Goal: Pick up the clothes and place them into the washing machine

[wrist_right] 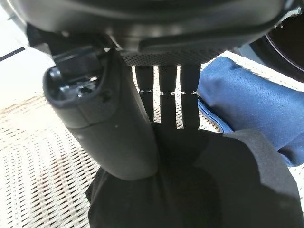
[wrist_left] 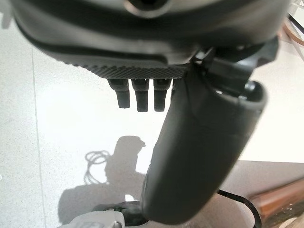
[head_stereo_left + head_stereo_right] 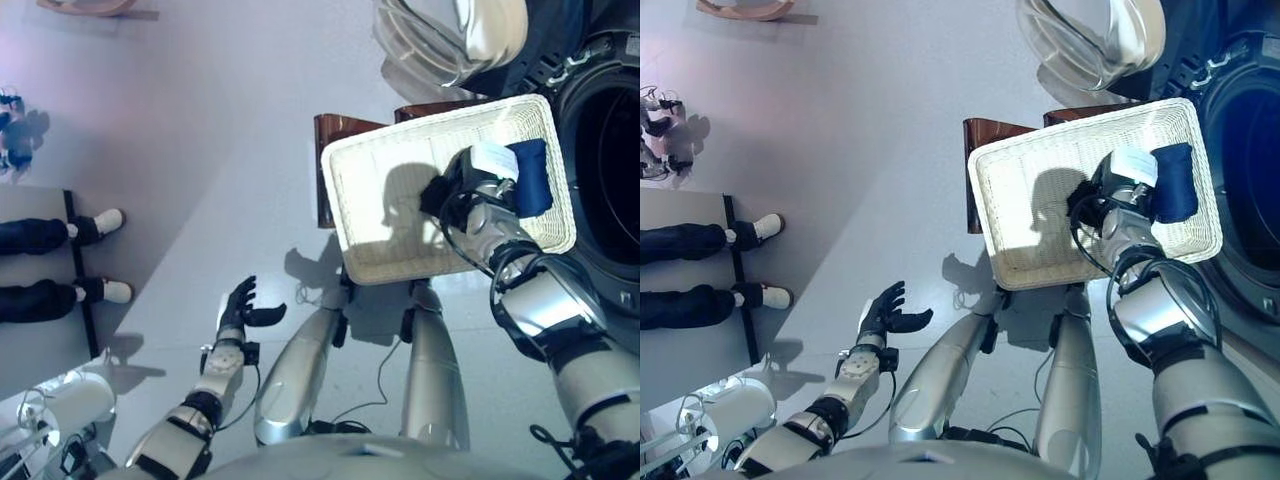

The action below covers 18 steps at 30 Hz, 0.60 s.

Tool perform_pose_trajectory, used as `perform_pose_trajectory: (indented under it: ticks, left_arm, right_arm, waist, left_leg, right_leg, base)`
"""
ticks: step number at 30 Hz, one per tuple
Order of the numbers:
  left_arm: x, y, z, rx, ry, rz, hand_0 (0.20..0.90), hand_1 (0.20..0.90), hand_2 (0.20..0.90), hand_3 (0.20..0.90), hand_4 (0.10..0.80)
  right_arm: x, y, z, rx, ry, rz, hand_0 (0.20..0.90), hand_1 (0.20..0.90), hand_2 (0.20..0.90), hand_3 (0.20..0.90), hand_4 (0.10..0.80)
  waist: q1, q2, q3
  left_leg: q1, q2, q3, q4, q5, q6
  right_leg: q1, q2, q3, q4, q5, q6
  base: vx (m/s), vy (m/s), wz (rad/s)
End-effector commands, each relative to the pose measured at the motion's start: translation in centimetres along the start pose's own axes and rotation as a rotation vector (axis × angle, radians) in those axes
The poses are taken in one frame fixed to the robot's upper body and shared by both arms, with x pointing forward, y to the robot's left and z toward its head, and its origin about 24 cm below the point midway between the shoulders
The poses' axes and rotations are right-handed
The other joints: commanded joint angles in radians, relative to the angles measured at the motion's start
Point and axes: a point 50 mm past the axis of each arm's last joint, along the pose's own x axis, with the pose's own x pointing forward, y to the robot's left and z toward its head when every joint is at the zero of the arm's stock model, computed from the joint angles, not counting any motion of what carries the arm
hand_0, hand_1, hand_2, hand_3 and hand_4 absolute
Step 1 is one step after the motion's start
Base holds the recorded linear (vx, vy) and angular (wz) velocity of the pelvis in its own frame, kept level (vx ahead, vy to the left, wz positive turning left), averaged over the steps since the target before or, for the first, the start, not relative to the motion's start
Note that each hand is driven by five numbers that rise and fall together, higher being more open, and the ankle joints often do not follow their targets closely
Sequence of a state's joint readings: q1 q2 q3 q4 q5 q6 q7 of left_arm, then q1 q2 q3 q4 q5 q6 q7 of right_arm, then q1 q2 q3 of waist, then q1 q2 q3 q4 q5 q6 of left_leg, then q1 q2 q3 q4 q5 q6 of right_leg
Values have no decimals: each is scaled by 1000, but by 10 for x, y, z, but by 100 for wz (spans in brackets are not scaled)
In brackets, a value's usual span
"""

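A shallow white wicker basket (image 3: 380, 200) rests on a low dark brown box (image 3: 340, 135) beside the washing machine (image 3: 610, 170). A folded blue cloth (image 3: 530, 175) lies at the basket's end nearest the machine; it also shows in the right wrist view (image 1: 247, 104). A black garment (image 1: 190, 190) lies next to it. My right hand (image 3: 470, 185) is inside the basket, over the black garment, its straight fingers (image 1: 164, 102) touching the garment and the thumb beside them. My left hand (image 3: 240, 305) hangs open and empty over the floor at lower left, and also shows in its wrist view (image 2: 199, 156).
The machine's round door (image 3: 450, 40) stands open above the basket. A person's legs and white shoes (image 3: 50, 235) are at the left edge. A white appliance (image 3: 70, 400) stands at lower left. Pale floor (image 3: 200, 150) lies between them.
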<state>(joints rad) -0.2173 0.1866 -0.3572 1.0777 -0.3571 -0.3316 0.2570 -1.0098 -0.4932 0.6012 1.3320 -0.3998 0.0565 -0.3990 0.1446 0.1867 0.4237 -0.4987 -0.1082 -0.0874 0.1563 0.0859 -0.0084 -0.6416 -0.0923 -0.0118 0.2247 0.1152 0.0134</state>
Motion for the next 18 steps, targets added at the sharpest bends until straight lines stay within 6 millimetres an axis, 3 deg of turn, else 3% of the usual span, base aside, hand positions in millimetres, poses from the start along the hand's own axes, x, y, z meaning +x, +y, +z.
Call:
perform_pose_trajectory:
  ticks: [1, 5, 8, 12, 14, 15, 18]
  left_arm:
    - [-3, 31, -11, -20, 14, 140, 900, 900, 900, 900, 800]
    - [-6, 33, -14, -37, 8, 162, 900, 900, 900, 900, 800]
    - [-9, 33, -18, -27, 13, 162, 900, 900, 900, 900, 800]
    - [-10, 33, -20, -18, 12, 157, 900, 900, 900, 900, 800]
    - [-11, 35, -21, -17, 12, 154, 900, 900, 900, 900, 800]
    - [-11, 35, -21, -17, 12, 154, 900, 900, 900, 900, 800]
    - [-11, 35, -22, -12, 12, 147, 900, 900, 900, 900, 800]
  right_arm:
    - [11, -44, 37, 122, -138, -191, 300, 300, 300, 300, 400]
    - [8, -73, 54, 366, -216, -334, 300, 300, 300, 300, 400]
    - [7, -77, 45, 499, -173, -382, 300, 300, 300, 300, 400]
    - [7, -75, 33, 639, -124, -396, 300, 300, 300, 300, 400]
    - [6, -71, 21, 831, -61, -400, 300, 300, 300, 300, 400]
    - [6, -71, 21, 831, -61, -400, 300, 300, 300, 300, 400]
    - [3, -66, 9, 1054, -10, -404, 300, 300, 300, 300, 400]
  waist:
    - [-9, -11, 33]
    - [-23, -22, 33]
    - [-27, -22, 26]
    - [-29, -21, 21]
    - [-33, -21, 16]
    - [-33, -21, 16]
    - [-37, -21, 14]
  left_leg:
    - [-51, -27, 30, -63, 48, 3]
    - [-47, -23, 34, -65, 45, 5]
    - [-42, -22, 36, -65, 42, 6]
    - [-38, -22, 37, -62, 39, 7]
    - [-38, -22, 38, -57, 35, 8]
    - [-38, -22, 38, -57, 35, 8]
    - [-35, -23, 41, -57, 33, 9]
  right_leg:
    - [57, 38, 11, -16, -35, 14]
    - [58, 40, 15, -14, -37, 16]
    - [66, 39, 15, -17, -39, 17]
    - [72, 39, 16, -17, -41, 17]
    - [73, 39, 17, -12, -45, 15]
    - [72, 39, 17, -12, -45, 15]
    - [74, 39, 17, -11, -48, 15]
  base:
    - [-6, 1, -4]
    - [-4, -1, -7]
    - [3, 3, -3]
    - [0, 0, 0]
    - [2, -2, -2]
    - [7, -4, -3]
    - [2, 0, -1]
